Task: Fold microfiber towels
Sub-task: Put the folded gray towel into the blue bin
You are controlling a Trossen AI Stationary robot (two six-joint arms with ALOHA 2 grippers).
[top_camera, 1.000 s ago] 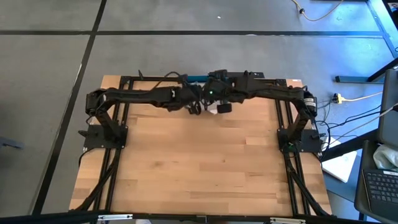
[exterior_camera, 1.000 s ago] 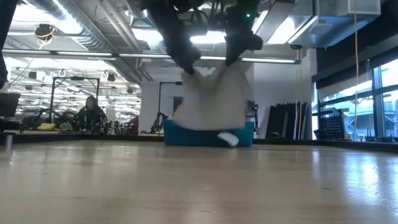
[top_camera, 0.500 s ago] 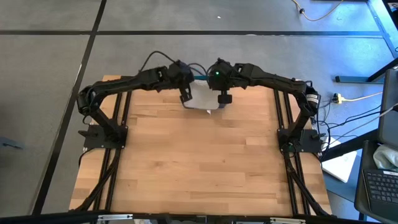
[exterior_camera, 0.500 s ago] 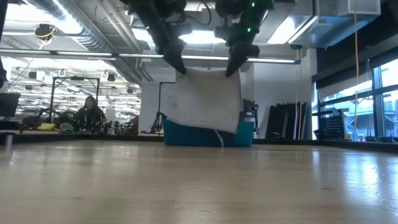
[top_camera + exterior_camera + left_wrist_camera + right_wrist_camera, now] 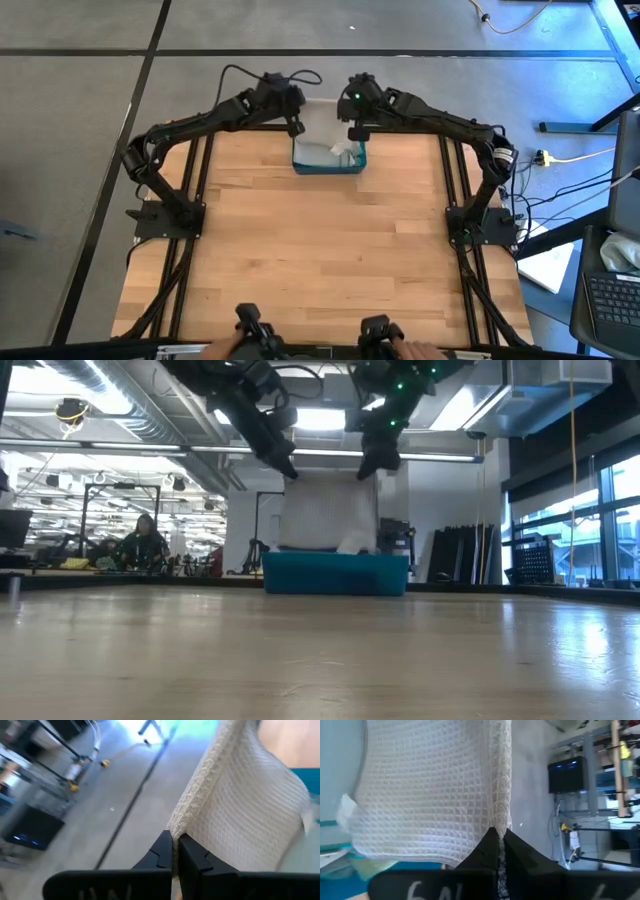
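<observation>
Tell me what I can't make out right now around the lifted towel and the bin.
- Bin contents: the low view shows only its front wall; from above, pale cloth is too small to count.
- Towel lower edge: hidden behind the bin rim in the low view.
- Towel's full spread: cut off by the frame in both wrist views.
- Left gripper and right gripper: each shut on a top corner.

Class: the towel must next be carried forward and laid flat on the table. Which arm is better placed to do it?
Neither alone: the left claw and right claw each pinch a top corner of the pale waffle-weave towel, hanging over the teal bin.
</observation>
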